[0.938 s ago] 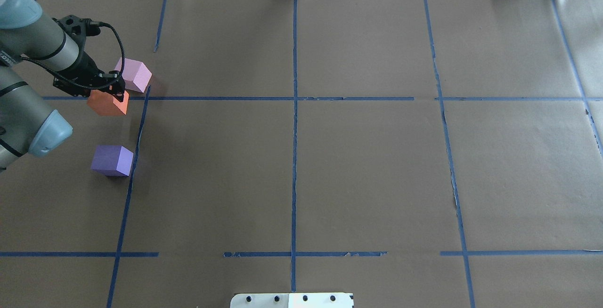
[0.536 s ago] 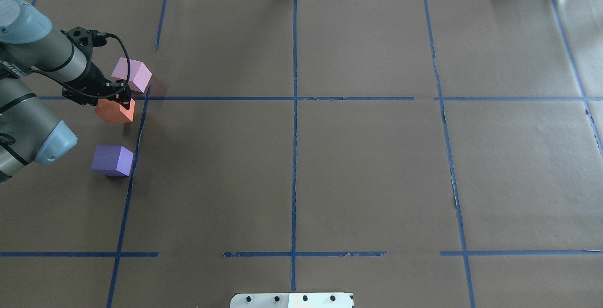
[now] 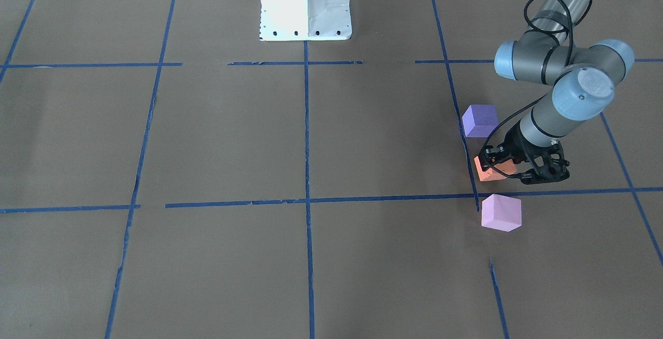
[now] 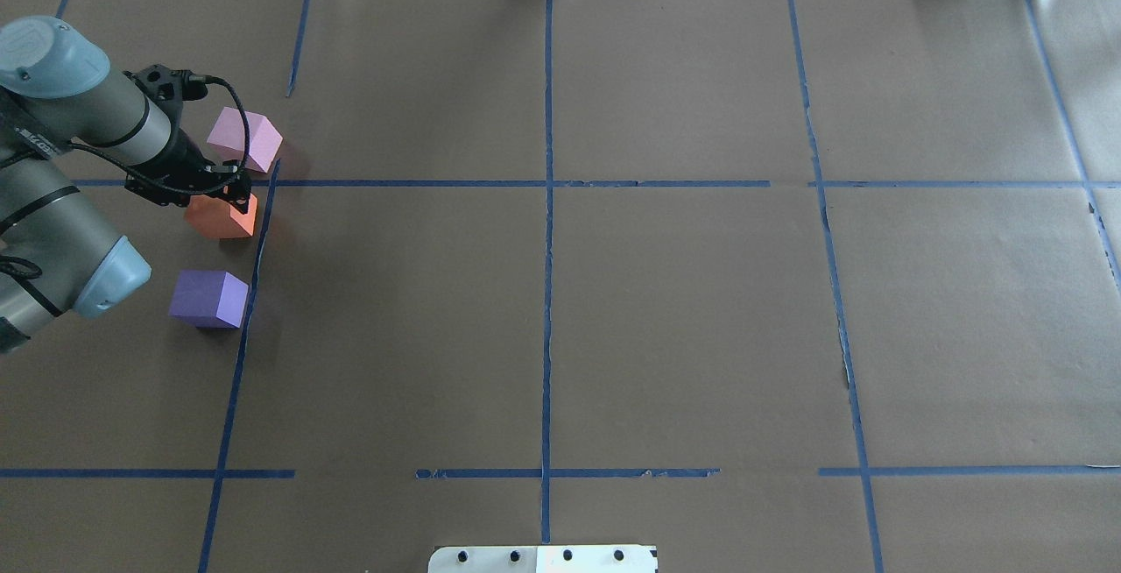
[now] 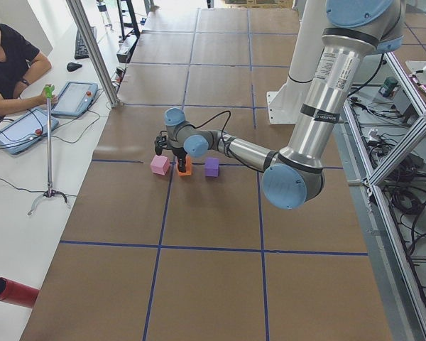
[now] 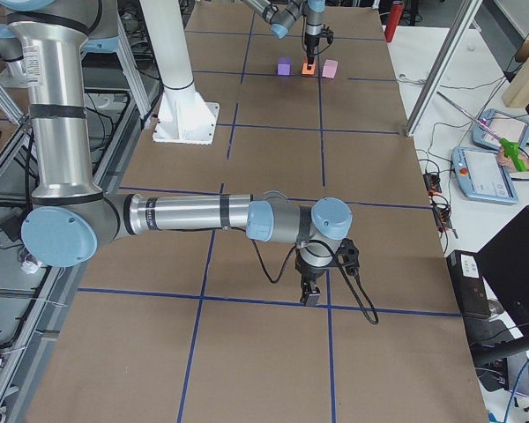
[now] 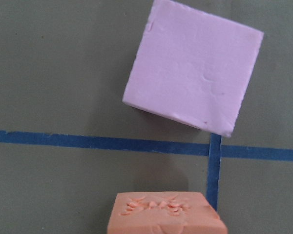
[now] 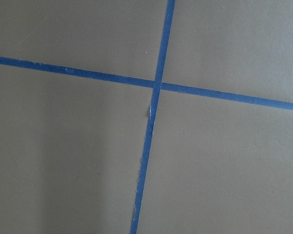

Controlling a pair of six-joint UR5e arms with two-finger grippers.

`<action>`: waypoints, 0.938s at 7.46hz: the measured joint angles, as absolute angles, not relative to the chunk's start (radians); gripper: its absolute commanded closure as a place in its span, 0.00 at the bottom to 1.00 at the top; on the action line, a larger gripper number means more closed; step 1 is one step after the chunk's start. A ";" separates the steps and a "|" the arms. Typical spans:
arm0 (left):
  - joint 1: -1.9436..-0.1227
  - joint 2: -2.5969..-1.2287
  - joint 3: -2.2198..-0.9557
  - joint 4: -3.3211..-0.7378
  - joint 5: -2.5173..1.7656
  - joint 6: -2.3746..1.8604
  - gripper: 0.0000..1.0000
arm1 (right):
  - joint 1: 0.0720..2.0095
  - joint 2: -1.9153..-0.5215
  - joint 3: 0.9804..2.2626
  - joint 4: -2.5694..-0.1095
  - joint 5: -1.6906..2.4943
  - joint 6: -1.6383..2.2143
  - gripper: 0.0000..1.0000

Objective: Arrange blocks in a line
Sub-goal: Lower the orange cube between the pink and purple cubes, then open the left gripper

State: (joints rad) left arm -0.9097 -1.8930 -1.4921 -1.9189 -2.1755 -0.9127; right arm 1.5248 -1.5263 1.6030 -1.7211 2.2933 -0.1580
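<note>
Three blocks sit at the table's left side. The pink-lilac block (image 4: 245, 140) is farthest, the violet-blue purple block (image 4: 208, 298) nearest. The orange block (image 4: 219, 216) is between them, in the grip of my left gripper (image 4: 229, 196), which is shut on it from above, low over the paper. In the front-facing view the orange block (image 3: 489, 172) lies between the purple block (image 3: 479, 120) and the pink block (image 3: 500, 212). The left wrist view shows the pink block (image 7: 193, 73) and the orange block's top (image 7: 166, 212). My right gripper (image 6: 310, 295) shows only in the exterior right view; it is empty, but I cannot tell whether it is open or closed.
Brown paper with a grid of blue tape lines (image 4: 546, 183) covers the table. The white robot base plate (image 4: 543, 559) is at the near edge. My right arm hangs over a tape crossing (image 8: 156, 85). An operator (image 5: 7, 64) sits beyond the far end.
My left gripper has carried the orange block a little right and toward the robot, lower, away from the pink block and toward the purple one. The other blocks have not moved.
</note>
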 measured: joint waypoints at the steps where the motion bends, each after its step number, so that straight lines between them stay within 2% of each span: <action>1: -0.908 -1.893 -1.489 -1.923 -2.176 -0.912 0.01 | 1.525 -1.526 1.603 -1.721 2.293 -0.158 0.00; 7: -0.908 -1.891 -1.508 -1.922 -2.176 -0.911 0.00 | 1.525 -1.526 1.603 -1.721 2.293 -0.158 0.00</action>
